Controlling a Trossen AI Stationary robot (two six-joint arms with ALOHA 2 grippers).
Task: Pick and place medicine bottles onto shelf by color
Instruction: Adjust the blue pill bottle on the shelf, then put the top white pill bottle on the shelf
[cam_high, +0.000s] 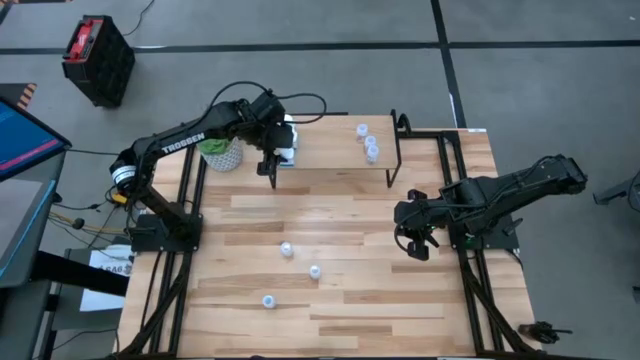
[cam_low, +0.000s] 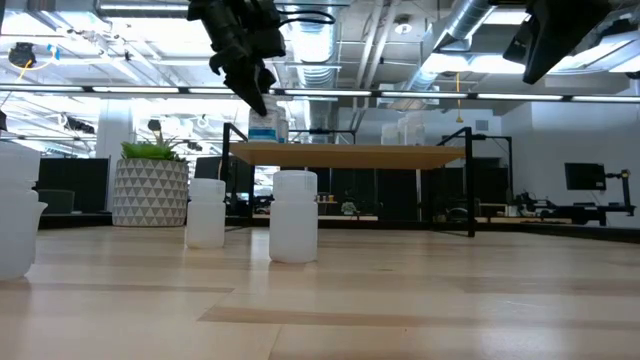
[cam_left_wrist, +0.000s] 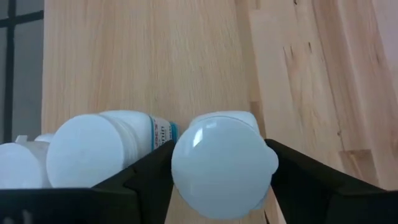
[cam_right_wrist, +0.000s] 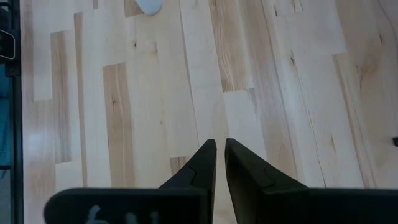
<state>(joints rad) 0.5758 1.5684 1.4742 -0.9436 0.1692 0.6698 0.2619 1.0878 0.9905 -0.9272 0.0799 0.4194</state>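
From where I stand, the left gripper (cam_high: 275, 158) is out over the left end of the shelf (cam_high: 330, 150), toward eleven o'clock on the table (cam_high: 350, 300), its fingers (cam_left_wrist: 298, 171) clamped on a pale bottle (cam_left_wrist: 219, 165) whose round cap fills the space between them. Just beside it, on the shelf's left end, sit white bottles (cam_left_wrist: 102, 152), one showing a printed label. At the shelf's other end, about one o'clock, three small translucent bottles (cam_high: 367, 142) stand close together. Three more small bottles (cam_high: 288, 250) lie scattered on the tabletop around six to seven o'clock, well apart from the shelf; at table height they show as white bottles (cam_low: 294, 216) standing upright in front of it. A plant pot (cam_high: 222, 153) with green leaves sits at the table's ten o'clock corner, beside the left arm. The right gripper (cam_high: 418, 242) waits at about three o'clock over bare planks, its two fingers (cam_right_wrist: 193, 171) brought nearly together and holding nothing.
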